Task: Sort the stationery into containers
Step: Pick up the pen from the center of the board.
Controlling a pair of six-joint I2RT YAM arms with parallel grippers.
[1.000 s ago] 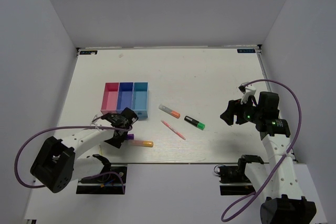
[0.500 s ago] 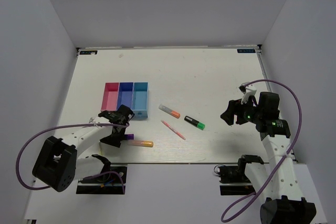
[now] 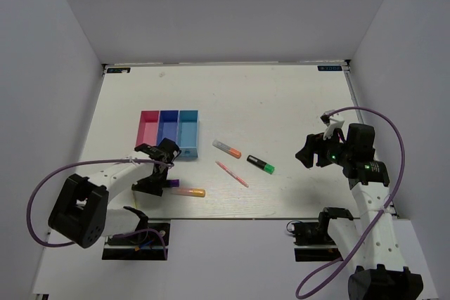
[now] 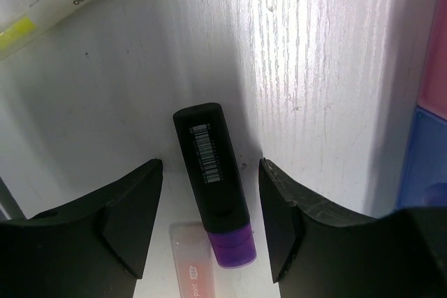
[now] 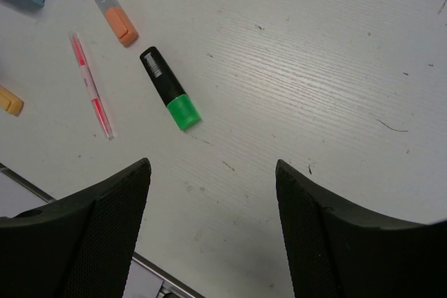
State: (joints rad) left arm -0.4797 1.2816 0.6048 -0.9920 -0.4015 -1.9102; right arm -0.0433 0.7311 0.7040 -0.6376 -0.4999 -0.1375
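A black highlighter with a purple cap [image 4: 211, 179] lies flat on the table between the jaws of my left gripper [image 4: 210, 167]. The jaws are open, with a gap on each side. In the top view the left gripper [image 3: 159, 175] is just in front of the three-part tray [image 3: 169, 130], and the purple cap [image 3: 173, 183] peeks out. The pink-and-orange marker [image 3: 188, 192] lies beside it. The grey-and-orange marker [image 3: 226, 148], thin pink pen [image 3: 231, 173] and black-and-green highlighter [image 3: 260, 164] lie mid-table. My right gripper [image 3: 307, 151] is open and empty, right of them.
The right wrist view shows the black-and-green highlighter [image 5: 170, 88], the pink pen [image 5: 91, 83], the grey-and-orange marker [image 5: 110, 6] and the table's near edge [image 5: 84, 207]. The left wrist view shows a pale item with a yellow mark [image 4: 56, 12] and the tray's pink and blue walls [image 4: 424, 151].
My left gripper has shifted slightly left and settled around the purple-capped highlighter. The right arm and the other stationery have not moved.
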